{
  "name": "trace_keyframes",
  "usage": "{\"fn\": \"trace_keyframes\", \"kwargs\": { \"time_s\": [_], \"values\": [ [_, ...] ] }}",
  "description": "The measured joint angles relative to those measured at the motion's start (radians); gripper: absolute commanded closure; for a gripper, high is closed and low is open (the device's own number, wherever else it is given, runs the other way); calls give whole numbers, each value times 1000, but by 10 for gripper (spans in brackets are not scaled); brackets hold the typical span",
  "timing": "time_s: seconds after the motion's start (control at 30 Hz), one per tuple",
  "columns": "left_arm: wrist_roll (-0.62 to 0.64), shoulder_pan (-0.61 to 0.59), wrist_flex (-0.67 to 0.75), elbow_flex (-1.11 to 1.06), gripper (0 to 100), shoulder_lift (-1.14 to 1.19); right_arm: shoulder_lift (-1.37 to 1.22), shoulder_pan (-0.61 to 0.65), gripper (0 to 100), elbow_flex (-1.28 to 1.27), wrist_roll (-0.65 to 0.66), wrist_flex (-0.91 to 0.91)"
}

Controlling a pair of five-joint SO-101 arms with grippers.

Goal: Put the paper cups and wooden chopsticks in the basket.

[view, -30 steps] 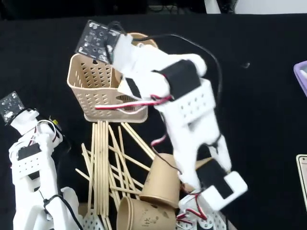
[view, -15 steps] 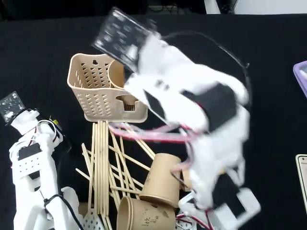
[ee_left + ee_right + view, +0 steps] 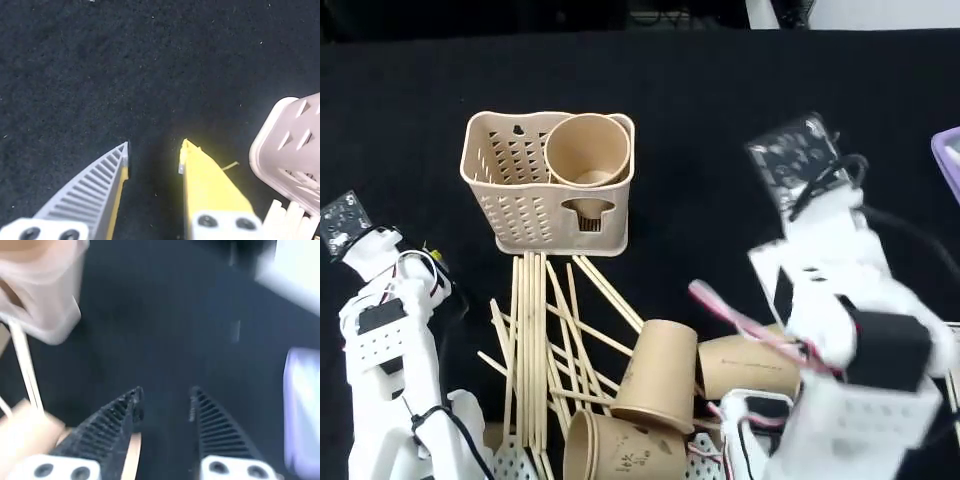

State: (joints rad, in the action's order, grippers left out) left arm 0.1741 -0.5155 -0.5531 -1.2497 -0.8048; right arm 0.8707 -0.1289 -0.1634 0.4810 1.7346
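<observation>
The beige slotted basket stands at the back left with one paper cup upright inside it. Wooden chopsticks lie fanned on the black cloth in front of the basket. In front of them are three more paper cups: one mouth-down, one on its side, another on its side beside the right arm. My right gripper is open and empty over bare cloth, to the right of the basket. At the near left, my left gripper is open and empty beside the basket's corner.
A purple container sits at the right edge and also appears in the right wrist view. The right arm's base and red cables crowd the near side by the cups. Black cloth covers the back and middle right.
The right arm has swung from over the basket back to the right and nearer side. A paper cup now stands free in the basket. The left arm has not moved.
</observation>
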Motion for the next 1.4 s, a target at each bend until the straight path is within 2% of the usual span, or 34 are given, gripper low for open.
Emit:
{"fn": "trace_keyframes", "kwargs": {
  "time_s": [0.1,0.23,0.4,0.57,0.77,1.03,1.1,1.23,1.4],
  "values": [
    [0,0,0,0,830,0,14,-121,760,-276,-2,0],
    [0,0,0,0,830,0,14,-129,783,-476,11,0],
    [0,0,0,0,830,0,18,-137,779,-488,25,0],
    [0,0,0,0,830,0,3,-241,779,-525,110,0],
    [0,0,0,0,830,0,-164,-295,783,-540,175,0],
    [0,0,0,0,830,0,-350,-296,785,-540,292,0],
    [0,0,0,0,830,0,-387,-296,815,-540,333,0],
    [0,0,0,0,830,0,-439,-296,995,-540,405,0],
    [3,0,0,0,830,0,-419,-296,988,-516,450,0]
  ]
}}
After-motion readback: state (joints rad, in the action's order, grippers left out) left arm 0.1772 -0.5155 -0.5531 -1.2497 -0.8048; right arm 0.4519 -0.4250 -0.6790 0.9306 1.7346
